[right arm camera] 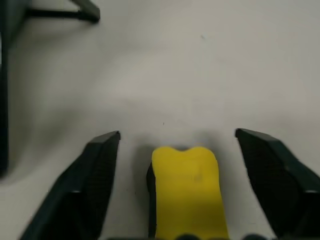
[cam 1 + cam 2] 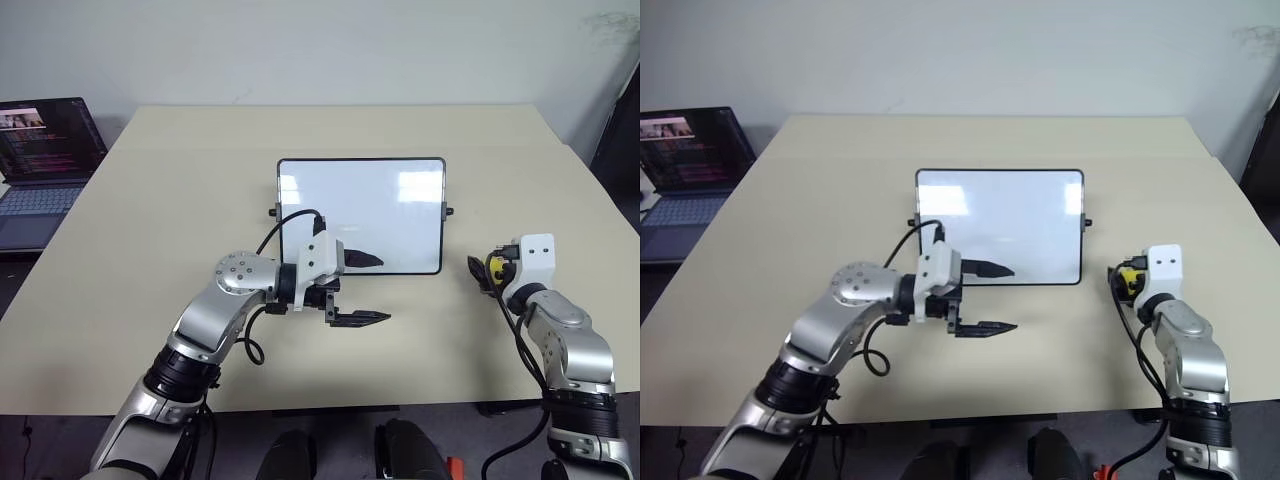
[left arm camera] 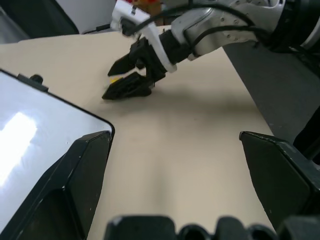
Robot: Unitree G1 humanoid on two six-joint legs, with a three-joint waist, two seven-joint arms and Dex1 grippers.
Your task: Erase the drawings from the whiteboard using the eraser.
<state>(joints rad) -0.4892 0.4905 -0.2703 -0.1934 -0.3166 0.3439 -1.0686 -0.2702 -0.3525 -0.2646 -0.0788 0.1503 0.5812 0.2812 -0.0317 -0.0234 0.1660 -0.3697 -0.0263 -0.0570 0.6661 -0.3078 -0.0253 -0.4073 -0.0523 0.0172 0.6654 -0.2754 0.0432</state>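
A beige table (image 2: 150, 250) holds a white whiteboard (image 2: 361, 214) with a thin black frame, standing near the middle. Its surface looks clean apart from reflections; no drawings can be made out, though the left gripper covers part of its lower edge. The left gripper (image 2: 366, 288) reaches across from the left, its two black fingers spread apart, one in front of the board's lower edge and the other over the bare table just in front of it, holding nothing. To the right of the board, well apart from it, the right gripper (image 1: 177, 150) sits low over the table with its fingers wide apart. The yellow eraser (image 1: 186, 187) lies between those fingers with a gap on each side, so it is not clamped; whether it rests on the table or against the gripper's base is hard to tell. An open laptop (image 2: 45, 165) sits at the far left.
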